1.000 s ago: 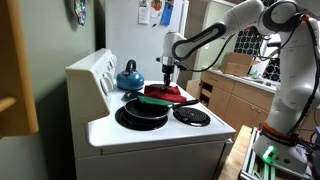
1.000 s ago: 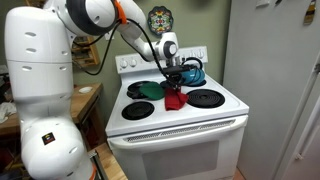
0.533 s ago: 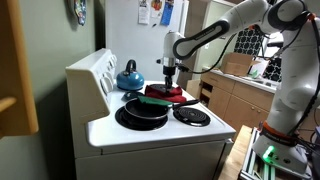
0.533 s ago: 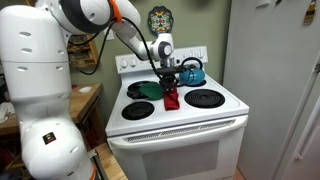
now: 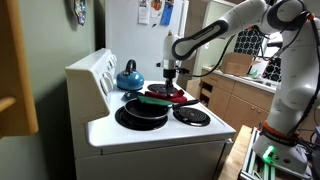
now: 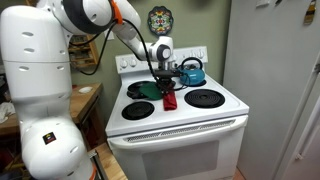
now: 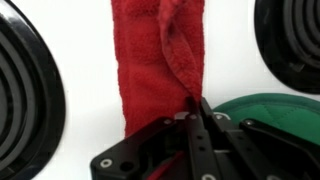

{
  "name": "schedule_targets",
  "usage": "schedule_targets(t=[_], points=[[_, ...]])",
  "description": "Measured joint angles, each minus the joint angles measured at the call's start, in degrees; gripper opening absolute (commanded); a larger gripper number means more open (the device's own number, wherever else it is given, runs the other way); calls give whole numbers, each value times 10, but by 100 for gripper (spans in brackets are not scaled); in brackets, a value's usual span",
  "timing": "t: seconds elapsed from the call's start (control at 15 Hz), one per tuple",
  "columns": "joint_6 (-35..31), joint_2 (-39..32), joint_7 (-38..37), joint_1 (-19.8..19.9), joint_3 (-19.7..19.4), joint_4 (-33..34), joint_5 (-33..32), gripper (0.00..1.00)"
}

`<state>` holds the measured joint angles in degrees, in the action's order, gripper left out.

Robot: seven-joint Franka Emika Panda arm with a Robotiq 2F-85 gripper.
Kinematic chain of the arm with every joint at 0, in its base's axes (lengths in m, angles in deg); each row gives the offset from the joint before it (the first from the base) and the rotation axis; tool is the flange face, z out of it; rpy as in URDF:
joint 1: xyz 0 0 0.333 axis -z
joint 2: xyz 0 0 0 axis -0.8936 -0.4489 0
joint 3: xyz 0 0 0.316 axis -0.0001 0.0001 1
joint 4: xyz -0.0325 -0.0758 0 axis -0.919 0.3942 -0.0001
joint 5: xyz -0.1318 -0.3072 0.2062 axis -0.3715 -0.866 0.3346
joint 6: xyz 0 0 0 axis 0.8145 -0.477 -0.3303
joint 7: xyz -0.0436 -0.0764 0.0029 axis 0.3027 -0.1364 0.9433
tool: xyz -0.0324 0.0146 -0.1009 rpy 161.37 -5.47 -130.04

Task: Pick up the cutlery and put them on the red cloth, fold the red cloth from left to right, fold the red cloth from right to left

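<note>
The red cloth (image 7: pixel 150 70) lies as a narrow strip on the white stove top between the burners, seen in both exterior views (image 5: pixel 166 94) (image 6: pixel 170 100). My gripper (image 7: pixel 197 103) is shut on a raised fold of its edge, and the fold runs up from the strip into the jaws. In both exterior views the gripper (image 5: pixel 171 73) (image 6: pixel 164 78) hangs just above the cloth, pointing down. No cutlery shows; it is hidden or out of view.
A flat green piece (image 7: pixel 262 110) (image 6: pixel 143 90) lies next to the cloth, over the black frying pan (image 5: pixel 140 113). A blue kettle (image 5: pixel 128 75) (image 6: pixel 192 70) stands at the back. Coil burners (image 7: pixel 25 100) (image 7: pixel 295 40) (image 6: pixel 205 98) flank the cloth. The stove's front edge (image 6: pixel 180 130) is near.
The gripper has sunk a little and shifted slightly toward the green piece, carrying the pinched fold of red cloth with it. The jaws stayed shut.
</note>
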<state>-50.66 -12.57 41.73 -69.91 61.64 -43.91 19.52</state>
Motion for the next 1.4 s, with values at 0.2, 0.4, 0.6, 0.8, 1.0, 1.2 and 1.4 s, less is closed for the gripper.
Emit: schedule_targets(t=[0.2, 0.4, 0.6, 0.8, 1.0, 1.2, 1.4], points=[[10, 0, 0, 0, 0, 0, 3, 33], [19, 0, -1, 0, 0, 0, 3, 47], [22, 0, -1, 0, 0, 0, 4, 69], [22, 4, -1, 0, 0, 0, 5, 92], [22, 17, -3, 0, 0, 0, 4, 100], [22, 42, -7, -1, 0, 0, -16, 100], [22, 67, -26, -6, 0, 2, -62, 100]])
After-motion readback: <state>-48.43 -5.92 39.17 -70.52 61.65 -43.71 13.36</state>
